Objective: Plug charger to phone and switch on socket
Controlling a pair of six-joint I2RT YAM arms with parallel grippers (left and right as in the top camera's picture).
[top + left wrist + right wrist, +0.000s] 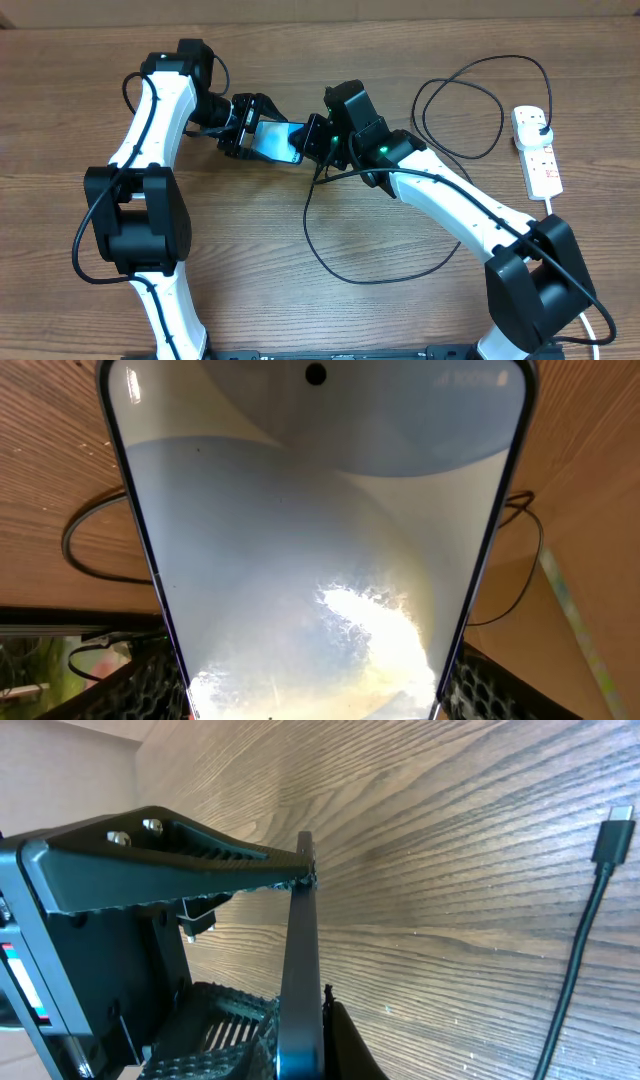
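Observation:
The phone, screen lit light blue, is held above the table between both grippers. My left gripper is open around its left end. In the left wrist view the screen fills the frame, with my jaws at both long edges. My right gripper is shut on its right end. In the right wrist view the phone shows edge-on between my fingers. The charger cable lies looped on the table, and its connector tip lies free on the wood. Its black plug sits in the socket.
The socket's thick white cord runs down the right edge behind the right arm. Cable loops lie under and to the right of the phone, and also show in the left wrist view. Both arm bases stand at the front edge.

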